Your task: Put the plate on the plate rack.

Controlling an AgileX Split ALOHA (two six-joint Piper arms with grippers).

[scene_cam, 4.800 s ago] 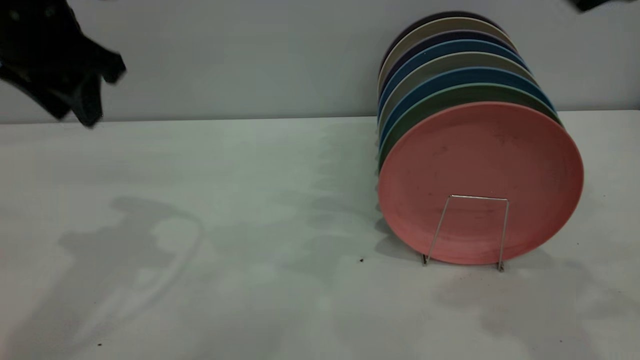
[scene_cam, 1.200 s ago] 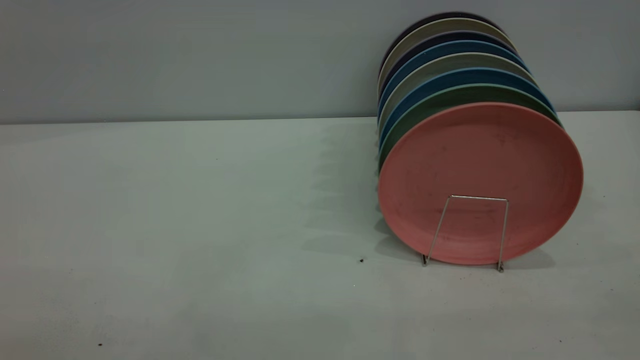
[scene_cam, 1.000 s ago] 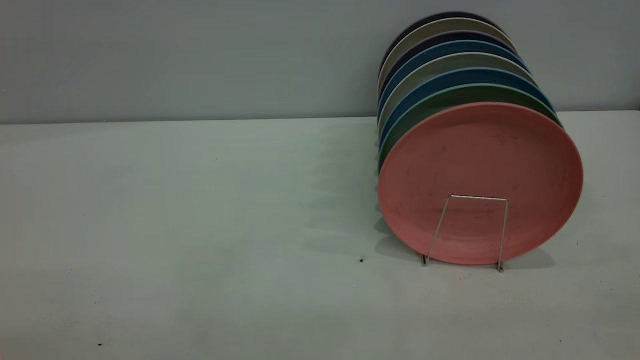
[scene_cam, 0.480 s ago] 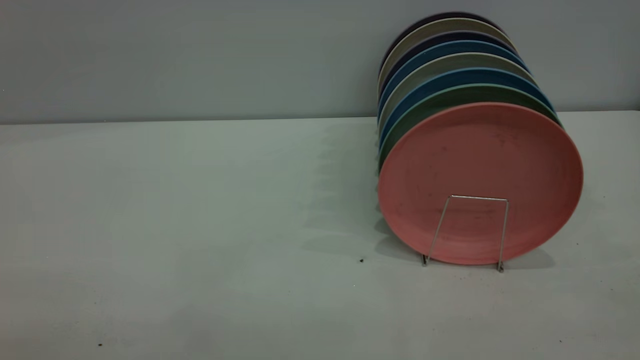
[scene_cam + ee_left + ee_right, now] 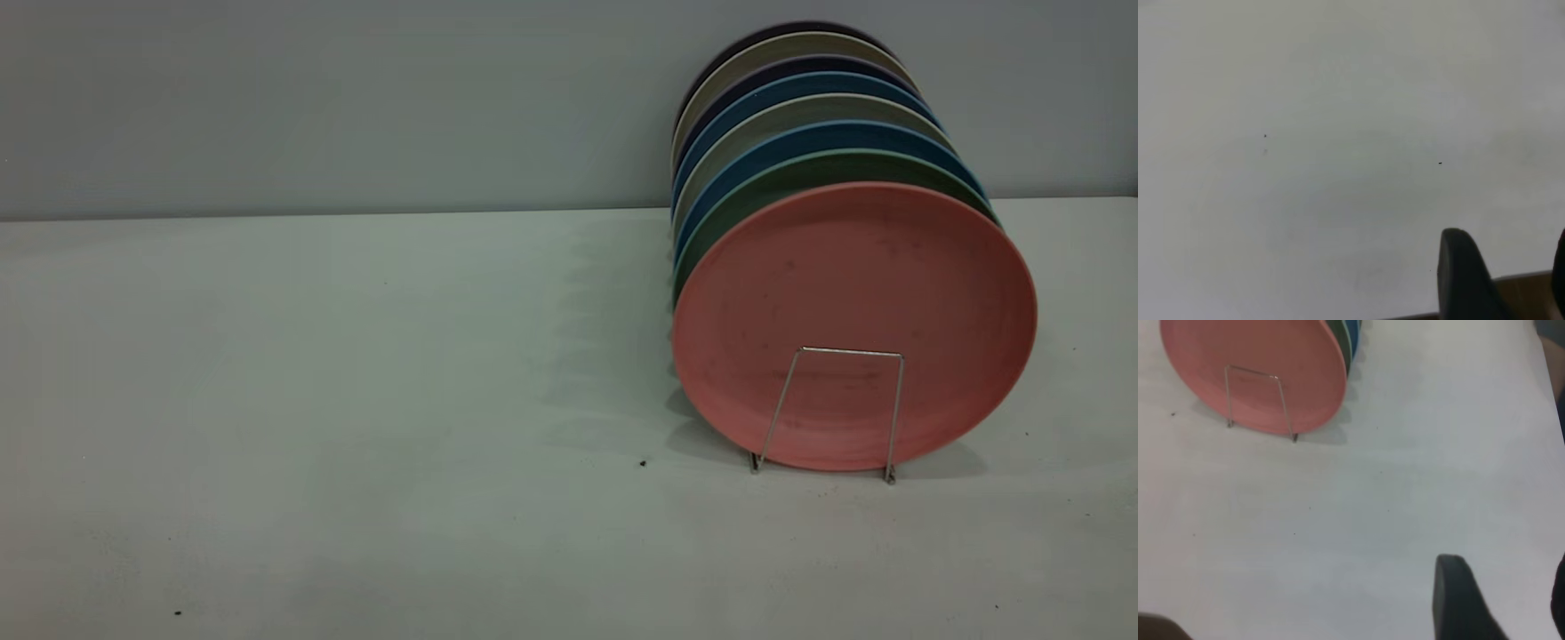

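The round salmon-pink matte plate [image 5: 853, 293] is standing on edge at the front of a row of upright plates, leaning back against a dull green plate [image 5: 800, 169] with blue plates [image 5: 805, 135] and pale ones behind it. The front loop of the thin silvery wire plate rack [image 5: 852, 352] is crossing its lower face and bracing it, with the rack's feet resting on the pale grey table [image 5: 356, 400]. What is changing is the arms. A few seconds earlier the dark left arm was hanging at the upper left of the exterior view and a sliver of the right arm was showing at the top right corner. Now both are gone from that view, along with the shadows they were casting on the table, while the plate and rack are sitting exactly as they were. The left gripper [image 5: 1509, 241] is hovering over a bare stretch of table near its edge, fingers spread apart and carrying nothing. The right gripper [image 5: 1505, 563] is looking down from above and well apart from the rack, likewise spread wide and carrying nothing. Judging by this, the plate is resting in its slot unaided, and the task is looking finished, with the arms pulling back to rest.
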